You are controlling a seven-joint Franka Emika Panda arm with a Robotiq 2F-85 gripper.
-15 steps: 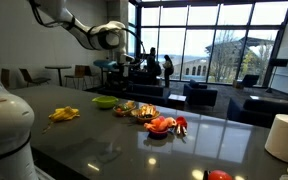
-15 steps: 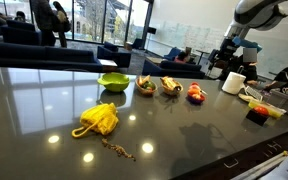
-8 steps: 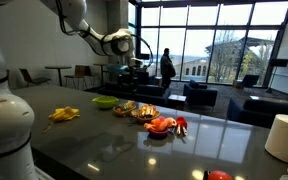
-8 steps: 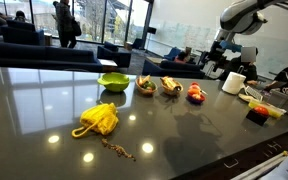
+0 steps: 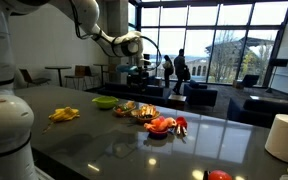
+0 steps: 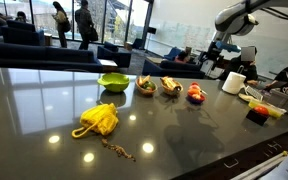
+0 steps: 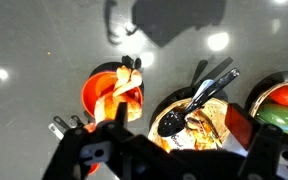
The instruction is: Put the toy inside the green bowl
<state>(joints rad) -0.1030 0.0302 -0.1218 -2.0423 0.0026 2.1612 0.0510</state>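
Note:
The toy (image 5: 160,124), orange-red and lumpy, lies in a red bowl (image 5: 162,130) on the dark table. It shows in both exterior views (image 6: 196,92) and in the wrist view (image 7: 119,95). The green bowl (image 5: 104,101) stands empty at the other end of the row of bowls (image 6: 112,81); it is out of the wrist view. My gripper (image 5: 141,50) hangs high above the row of bowls (image 6: 224,40). In the wrist view its jaws (image 7: 179,150) are dark shapes set wide apart, open and empty.
Two brownish bowls of mixed items (image 6: 145,86) (image 6: 171,87) stand between the green and red bowls; one holds a black spoon (image 7: 199,95). A yellow cloth bag (image 6: 97,119) lies nearer the table edge. A white roll (image 6: 234,82) stands beyond the red bowl.
The arm has swung sideways, high over the table, and now sits above the row of bowls. People in the background have walked along. Nothing on the table has moved.

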